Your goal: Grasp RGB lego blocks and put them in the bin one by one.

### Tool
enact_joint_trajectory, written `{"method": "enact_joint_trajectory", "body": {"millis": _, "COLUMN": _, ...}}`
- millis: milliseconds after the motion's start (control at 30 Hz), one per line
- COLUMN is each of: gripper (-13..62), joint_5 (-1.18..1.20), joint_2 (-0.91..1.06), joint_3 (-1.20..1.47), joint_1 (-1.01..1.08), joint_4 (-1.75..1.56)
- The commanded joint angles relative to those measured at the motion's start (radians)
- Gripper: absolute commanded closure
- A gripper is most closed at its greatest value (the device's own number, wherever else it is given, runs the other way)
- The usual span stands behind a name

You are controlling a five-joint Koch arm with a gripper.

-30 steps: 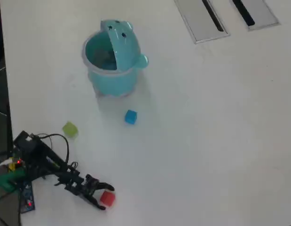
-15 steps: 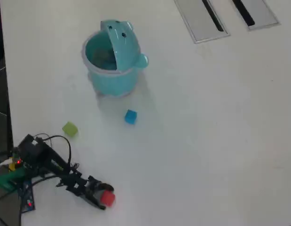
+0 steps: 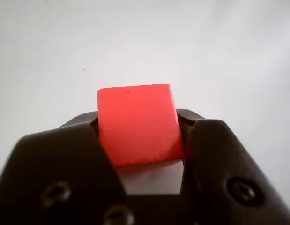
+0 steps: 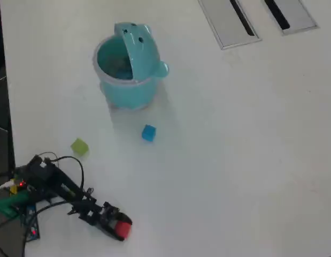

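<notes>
The red block [image 3: 137, 123] fills the middle of the wrist view, pinched between the two black jaws of my gripper [image 3: 140, 133], one pressed against each side. In the overhead view the gripper [image 4: 120, 229] lies low near the table's bottom left with the red block [image 4: 122, 229] at its tip. The yellow-green block [image 4: 79, 146] rests on the table above the arm. Further right, the blue block [image 4: 148, 133] lies just below the bin. That turquoise bin [image 4: 128, 91] stands upright at upper left, its animal-face lid [image 4: 139, 47] tipped open.
Two grey slotted panels [image 4: 228, 21] sit flush in the white table [image 4: 235, 150] at the top right. The arm's base and cables [image 4: 21, 198] occupy the bottom left corner beside the table's left edge.
The jaws have closed onto the red block. The arm has lowered and stretched slightly toward the bottom right. The other blocks and the bin have not moved.
</notes>
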Motion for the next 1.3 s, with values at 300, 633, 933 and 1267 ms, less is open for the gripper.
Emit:
{"method": "enact_joint_trajectory", "body": {"millis": 300, "gripper": 35.9, "joint_5": 0.078, "joint_2": 0.129, "joint_3": 0.058, "joint_1": -0.061, "joint_4": -0.23}}
{"method": "enact_joint_trajectory", "body": {"millis": 633, "gripper": 35.9, "joint_5": 0.127, "joint_2": 0.373, "joint_3": 0.118, "joint_1": -0.166, "joint_4": -0.087}}
{"method": "enact_joint_trajectory", "body": {"millis": 933, "gripper": 37.7, "joint_5": 0.153, "joint_2": 0.653, "joint_3": 0.206, "joint_1": -0.318, "joint_4": 0.009}}
{"method": "enact_joint_trajectory", "body": {"millis": 1267, "gripper": 37.7, "joint_5": 0.161, "joint_2": 0.919, "joint_3": 0.258, "joint_1": -0.479, "joint_4": 0.161}}
